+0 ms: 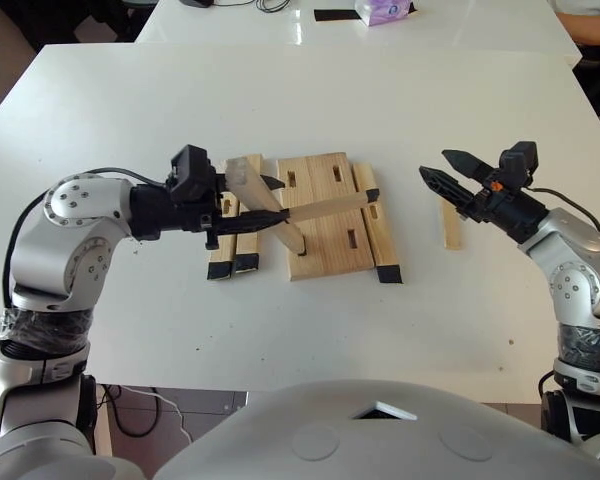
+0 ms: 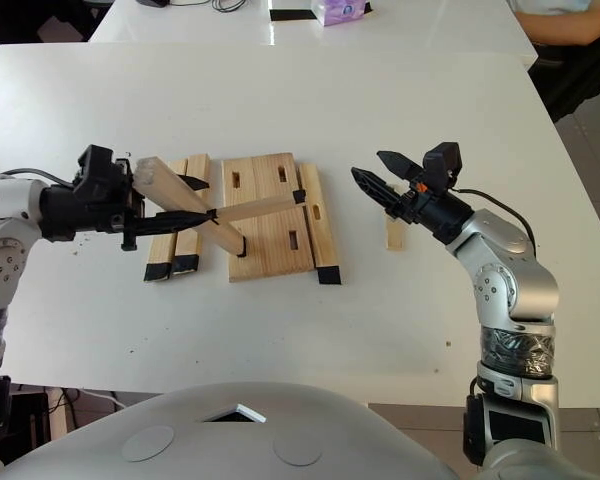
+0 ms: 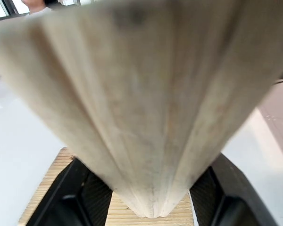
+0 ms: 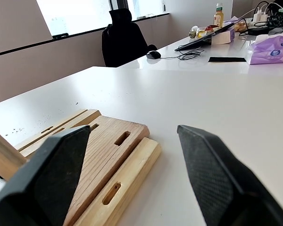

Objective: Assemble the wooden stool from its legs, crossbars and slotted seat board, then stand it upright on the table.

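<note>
**Stage:** early, by my judgement. Nothing stands upright, and nearly all the joining and the righting of the stool are left.

1. White rectangular worktop [image 1: 130, 110]: carries every part.
2. Pale slotted wooden seat board [image 1: 330, 250]: flat at mid-worktop, slots up, long axis running away from the robot.
3. Black-tipped wooden legs [image 1: 242, 245]: a pair flat just left of the board. Another leg [image 1: 380, 235] lies along its right edge. All are parallel to the board.
4. Raised wooden leg [image 1: 248, 180]: left tool [image 1: 273, 200] clamped on it. It is tilted, upper end up and to the left, lower end down at the board's left edge.
5. Wooden crossbar [image 1: 330, 206]: runs from that leg rightward across the board. Whether it is seated, I cannot tell.
6. Short loose wooden strip [image 1: 451, 228]: flat, well right of the board.
7. Right tool [image 1: 433, 162]: fingers apart, empty, above the strip.
</note>
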Robot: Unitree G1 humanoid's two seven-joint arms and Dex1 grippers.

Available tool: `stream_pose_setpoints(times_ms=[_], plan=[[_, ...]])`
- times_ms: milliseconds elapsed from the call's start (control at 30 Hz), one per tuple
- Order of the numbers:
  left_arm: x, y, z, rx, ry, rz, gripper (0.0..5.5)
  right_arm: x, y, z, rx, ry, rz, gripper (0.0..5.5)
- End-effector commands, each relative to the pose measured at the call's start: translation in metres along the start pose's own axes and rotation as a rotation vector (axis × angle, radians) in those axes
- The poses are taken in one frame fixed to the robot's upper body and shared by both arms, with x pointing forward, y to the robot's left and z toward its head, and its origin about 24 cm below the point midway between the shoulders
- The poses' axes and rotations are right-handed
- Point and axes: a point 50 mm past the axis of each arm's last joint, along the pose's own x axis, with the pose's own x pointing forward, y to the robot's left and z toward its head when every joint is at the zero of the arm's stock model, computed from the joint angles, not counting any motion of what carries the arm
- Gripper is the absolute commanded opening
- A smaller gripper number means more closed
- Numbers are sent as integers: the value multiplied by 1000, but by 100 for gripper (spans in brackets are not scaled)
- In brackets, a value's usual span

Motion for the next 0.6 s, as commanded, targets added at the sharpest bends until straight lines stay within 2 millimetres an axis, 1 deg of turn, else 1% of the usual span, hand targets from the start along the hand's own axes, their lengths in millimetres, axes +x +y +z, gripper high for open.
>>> stream_pose_setpoints(times_ms=[33, 133, 267, 367, 533, 600], plan=[[6, -13, -12, -17, 46, 76, 204, 1, -1, 1, -8, 16, 12, 340], [9, -21, -16, -38, 48, 66, 204, 1, -1, 0, -3, 22, 14, 340], [5, -18, -15, -37, 78, 42, 204, 3, -1, 0, -2, 27, 16, 340], [-4, -12, -8, -20, 109, 12, 204, 5, -1, 0, -1, 22, 15, 340], [-20, 1, 5, 28, 166, -8, 204, 5, 2, -5, 16, 14, 3, 340], [-23, 7, 9, 37, 158, 2, 204, 6, 3, -7, 23, 12, 0, 340]])
